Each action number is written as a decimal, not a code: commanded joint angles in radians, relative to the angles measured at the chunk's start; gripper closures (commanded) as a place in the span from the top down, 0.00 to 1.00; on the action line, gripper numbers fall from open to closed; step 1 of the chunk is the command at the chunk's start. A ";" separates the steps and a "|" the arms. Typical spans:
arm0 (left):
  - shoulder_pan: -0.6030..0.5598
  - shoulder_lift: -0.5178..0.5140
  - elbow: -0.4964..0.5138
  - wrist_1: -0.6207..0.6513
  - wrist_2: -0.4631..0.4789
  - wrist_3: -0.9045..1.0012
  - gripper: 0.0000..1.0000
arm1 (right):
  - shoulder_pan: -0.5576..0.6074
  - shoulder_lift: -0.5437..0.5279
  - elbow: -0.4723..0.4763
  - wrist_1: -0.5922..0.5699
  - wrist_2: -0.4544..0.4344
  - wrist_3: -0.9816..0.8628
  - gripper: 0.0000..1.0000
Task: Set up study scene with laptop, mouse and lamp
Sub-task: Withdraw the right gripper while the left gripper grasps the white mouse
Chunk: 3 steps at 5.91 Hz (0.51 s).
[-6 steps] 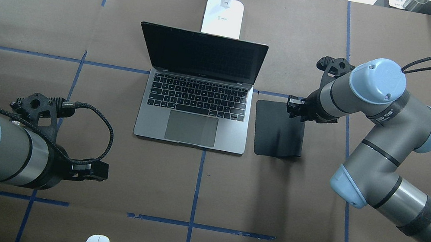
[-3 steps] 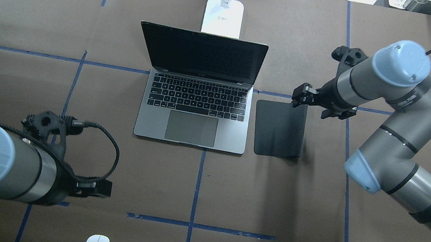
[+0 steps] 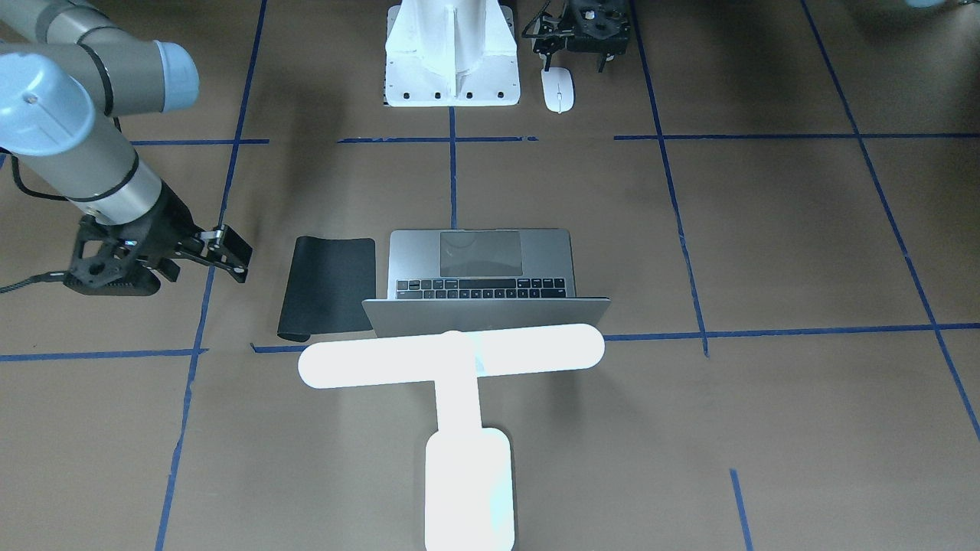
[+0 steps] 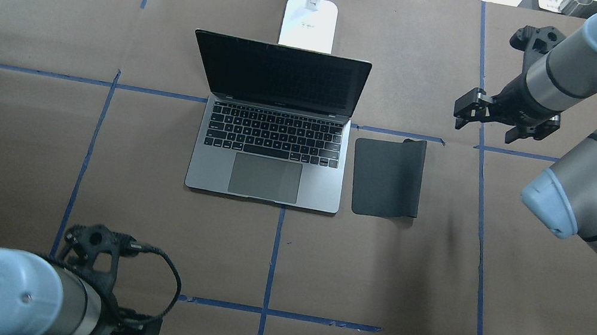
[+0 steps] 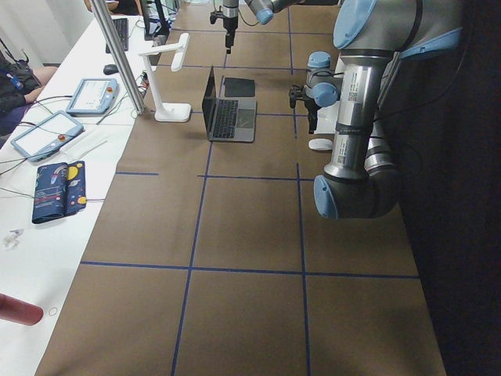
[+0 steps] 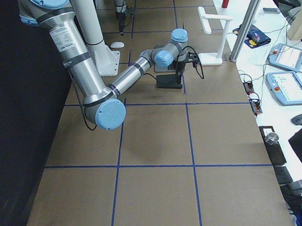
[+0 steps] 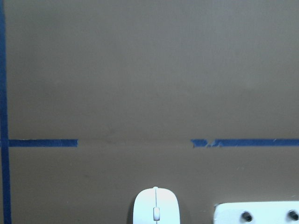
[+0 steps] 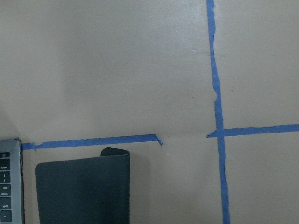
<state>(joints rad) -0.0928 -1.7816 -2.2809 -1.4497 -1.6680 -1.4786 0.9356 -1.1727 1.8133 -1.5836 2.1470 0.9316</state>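
Note:
The open laptop [image 4: 272, 145] sits mid-table with its dark screen up. Behind its lid stands the glowing lamp [image 3: 452, 356], base [image 4: 308, 23] on the far side. The white mouse [image 3: 557, 89] lies at the near edge beside the white pedestal; it also shows low in the left wrist view as mouse [image 7: 156, 210]. My left gripper [image 3: 574, 60] hangs just above the mouse, looks open and holds nothing. My right gripper [image 4: 461, 111] is open and empty, hovering beyond the far right corner of the black mat [image 4: 388, 176].
The mat lies flat right of the laptop with its far right corner curled up. A white pedestal [image 3: 452, 84] with bolt holes stands at the robot's edge next to the mouse. Blue tape lines [image 4: 272, 260] grid the brown table.
My right gripper has left the mat's far corner, rising and moving back and right. My left arm has swung toward the near edge, ending over the mouse.

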 commanded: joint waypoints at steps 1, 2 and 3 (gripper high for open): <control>0.091 0.034 0.081 -0.125 0.095 -0.049 1.00 | 0.023 -0.002 0.034 -0.061 0.001 -0.057 1.00; 0.112 0.034 0.089 -0.126 0.103 -0.054 1.00 | 0.034 -0.004 0.037 -0.062 0.002 -0.060 1.00; 0.128 0.033 0.099 -0.126 0.105 -0.055 1.00 | 0.037 -0.012 0.040 -0.062 0.002 -0.062 1.00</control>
<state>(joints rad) 0.0163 -1.7492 -2.1932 -1.5706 -1.5696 -1.5306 0.9675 -1.1788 1.8498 -1.6446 2.1487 0.8726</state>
